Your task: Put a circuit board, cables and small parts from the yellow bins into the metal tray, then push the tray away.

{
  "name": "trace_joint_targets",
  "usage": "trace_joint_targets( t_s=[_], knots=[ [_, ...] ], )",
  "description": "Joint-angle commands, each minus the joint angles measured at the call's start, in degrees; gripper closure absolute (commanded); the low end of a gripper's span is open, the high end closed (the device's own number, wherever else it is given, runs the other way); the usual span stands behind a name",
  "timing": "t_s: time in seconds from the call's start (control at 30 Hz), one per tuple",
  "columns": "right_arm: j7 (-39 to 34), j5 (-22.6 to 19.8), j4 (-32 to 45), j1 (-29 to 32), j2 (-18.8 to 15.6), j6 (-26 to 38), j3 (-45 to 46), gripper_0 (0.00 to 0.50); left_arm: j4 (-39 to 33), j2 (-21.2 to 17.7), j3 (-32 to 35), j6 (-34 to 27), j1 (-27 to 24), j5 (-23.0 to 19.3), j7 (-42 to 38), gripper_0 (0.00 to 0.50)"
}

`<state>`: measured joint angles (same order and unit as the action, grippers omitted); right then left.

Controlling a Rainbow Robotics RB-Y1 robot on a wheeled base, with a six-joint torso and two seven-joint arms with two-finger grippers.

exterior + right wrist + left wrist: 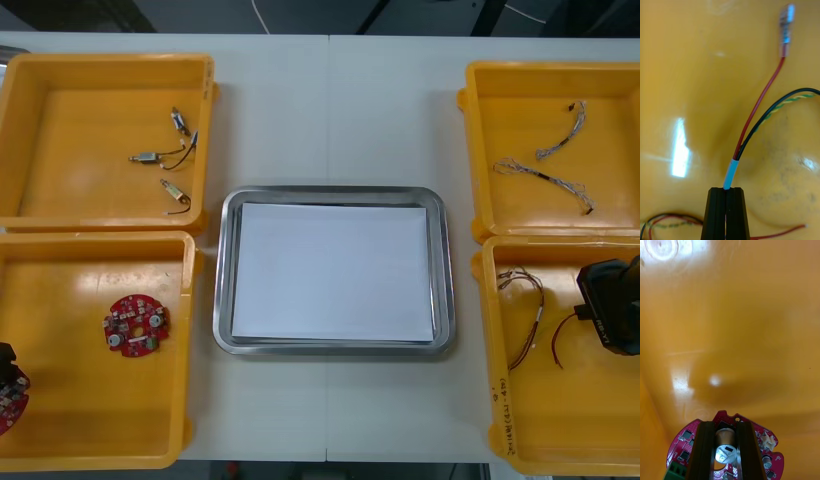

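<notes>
Gripping both loads | left gripper (pixel 725 426) clamped a circuit board (pixel 682 442) by one component, near-left yellow bin (pixel 90 430); board could pivot loose | right gripper (pixel 726 191) pinched the red and yellow cable (pixel 759 107) by its thin sleeve, near-right bin (pixel 570 435); could slip free | metal tray (pixel 335 192) lay between bins

Lit brightly and evenly from above in the front view, with thin gleams along the rim of the metal tray (pixel 224 270). In the 2 wrist views, white glare patches on the glossy floors of the yellow bins (pixel 679 148); soft dark shadows beside the red and yellow cable (pixel 757 108) and ahead of the circuit board (pixel 683 442).
</notes>
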<state>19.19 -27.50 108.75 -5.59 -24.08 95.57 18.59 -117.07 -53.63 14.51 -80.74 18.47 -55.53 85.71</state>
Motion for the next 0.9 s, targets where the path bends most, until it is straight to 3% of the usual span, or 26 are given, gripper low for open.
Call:
trace_joint_targets(
  t_s=[0.03,0.27,0.67,0.9],
  knots=[
    [0.1,-1.1,6.5,0.1,-3.0,4.6,3.1,0.500,-2.3,-2.6,2.7,-5.0,-5.1,-1.3,2.1,0.499],
    [1.6,-4.2,14.6,0.1,-6.2,14.4,7.4,0.500,-2.5,-2.8,3.0,-12.1,-12.1,-2.6,0.7,0.498],
    [5.0,-15.5,22.0,1.5,-13.1,14.4,14.5,0.500,-5.5,-3.0,0.9,-23.9,-25.7,-5.2,-1.2,0.500],
    [16.5,-20.8,27.3,6.4,-17.0,14.4,18.0,0.500,-8.3,-3.0,-4.4,-27.9,-33.1,-5.8,-3.5,0.499]
  ],
)
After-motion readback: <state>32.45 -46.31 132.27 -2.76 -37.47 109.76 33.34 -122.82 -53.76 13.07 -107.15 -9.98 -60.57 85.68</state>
